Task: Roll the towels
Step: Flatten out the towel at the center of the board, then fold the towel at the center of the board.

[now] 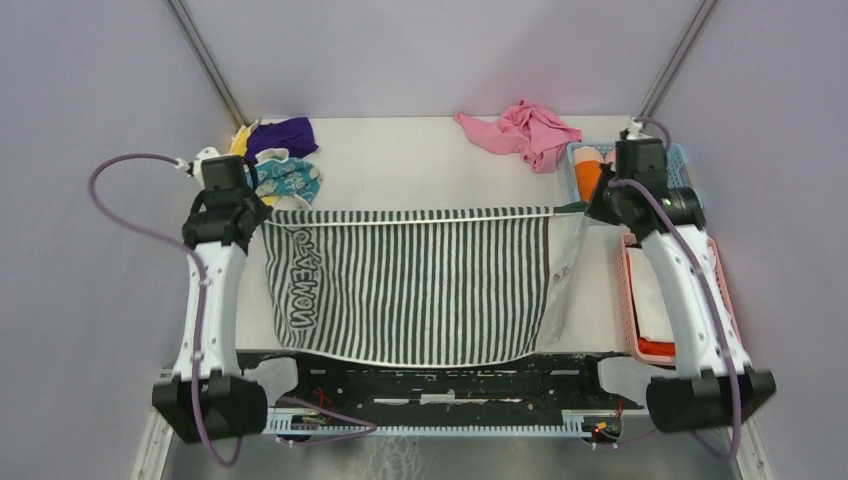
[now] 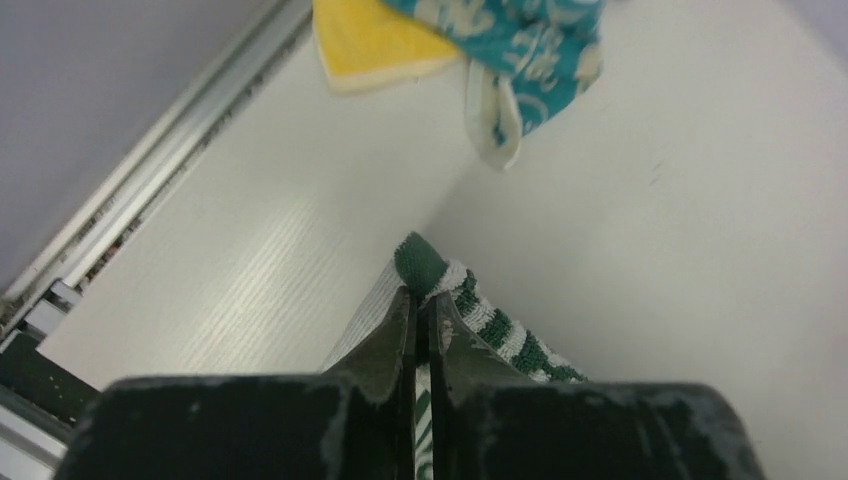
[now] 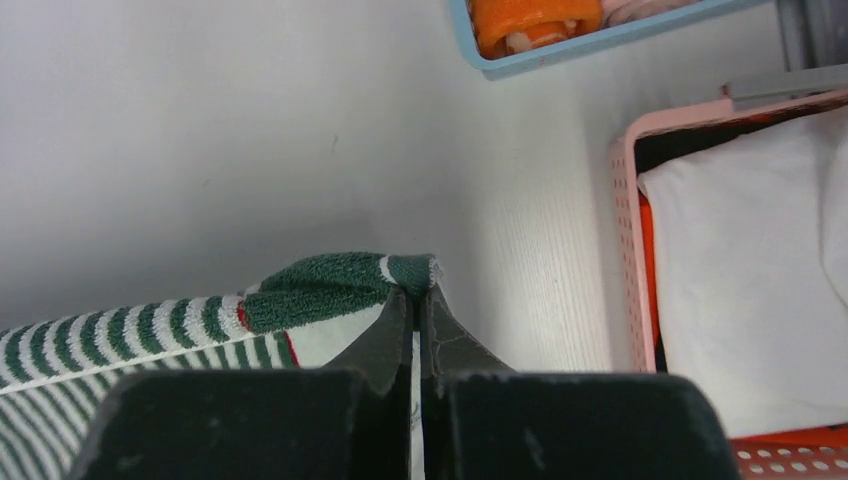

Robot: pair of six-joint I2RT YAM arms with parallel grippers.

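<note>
A green-and-white striped towel [image 1: 420, 285] hangs stretched between both arms above the table, its lower edge draped over the near table edge. My left gripper [image 1: 262, 213] is shut on its left top corner [image 2: 430, 268]. My right gripper [image 1: 585, 207] is shut on its right top corner [image 3: 400, 275]. In each wrist view the fingers pinch the green hem with the table below. A pink towel [image 1: 525, 130] lies crumpled at the back. A purple towel [image 1: 282, 134], a teal patterned towel [image 1: 288, 180] and a yellow cloth [image 2: 375, 40] lie at the back left.
A blue basket [image 1: 580, 160] at the back right holds a rolled orange towel [image 3: 535, 20]. A pink basket [image 1: 630, 300] with white cloth [image 3: 750, 260] stands along the right edge. A metal rail [image 2: 150, 170] runs along the left table edge.
</note>
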